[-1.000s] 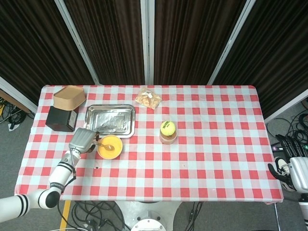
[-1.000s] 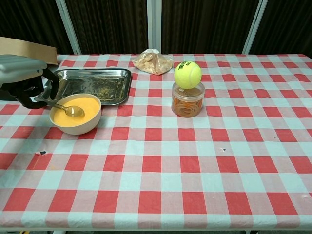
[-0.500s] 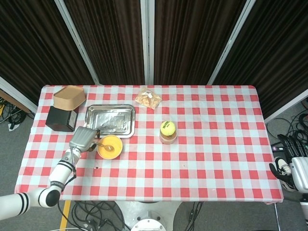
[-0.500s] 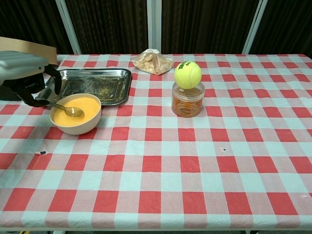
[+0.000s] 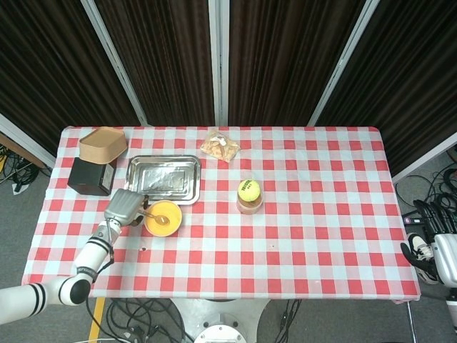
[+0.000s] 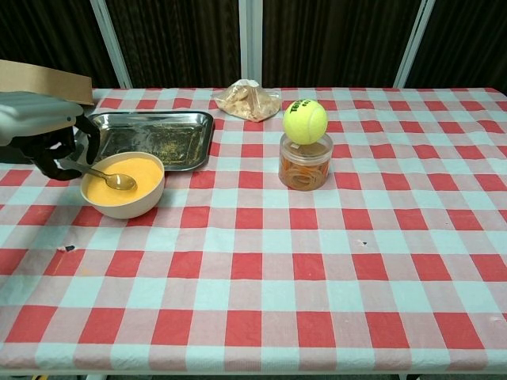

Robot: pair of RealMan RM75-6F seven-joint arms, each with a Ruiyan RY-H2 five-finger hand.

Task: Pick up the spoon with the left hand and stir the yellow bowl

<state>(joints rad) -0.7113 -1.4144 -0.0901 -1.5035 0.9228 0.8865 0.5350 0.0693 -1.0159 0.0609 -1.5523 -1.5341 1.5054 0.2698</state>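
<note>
1. Our left hand (image 6: 43, 131), grasping the metal spoon (image 6: 107, 177), has stayed still over the checked bench (image 6: 333, 261).
2. The spoon's tip has stayed in the yellow bowl (image 6: 123, 186); we judge stirring underway.
3. Right hand (image 5: 439, 250): cannot tell.

A counter (image 5: 321, 236) under a red-and-white checked cloth carries a yellow bowl (image 6: 123, 194), a metal tray (image 6: 150, 138) just behind it, a clear tub (image 6: 305, 168), a bag of snacks (image 6: 247, 100), and a black box (image 5: 91, 177) at the far left.

Left hand (image 6: 40, 127) grey-shelled, fingers seemingly black; arm white, black-banded.
</note>
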